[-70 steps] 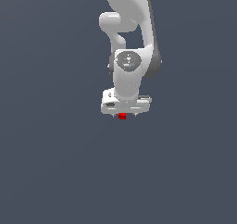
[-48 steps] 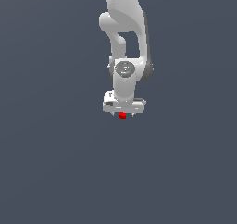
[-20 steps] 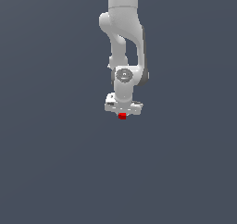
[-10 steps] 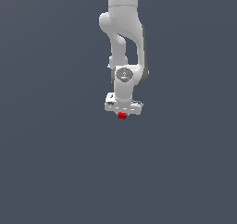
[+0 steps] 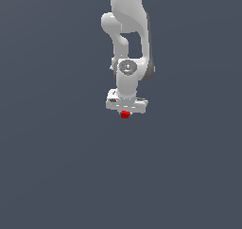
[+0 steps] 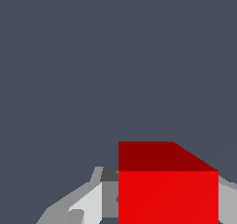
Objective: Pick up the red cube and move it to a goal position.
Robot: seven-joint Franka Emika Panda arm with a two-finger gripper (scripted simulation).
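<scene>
Under the white arm (image 5: 126, 39), pointing straight down, the pincer (image 5: 125, 113) clenched on the red cube (image 5: 125, 114), with the cube showing just below the pincer body. Seen close from the wrist: red cube (image 6: 167, 190) held between grey fingers (image 6: 85, 204), against plain dark grey background.
</scene>
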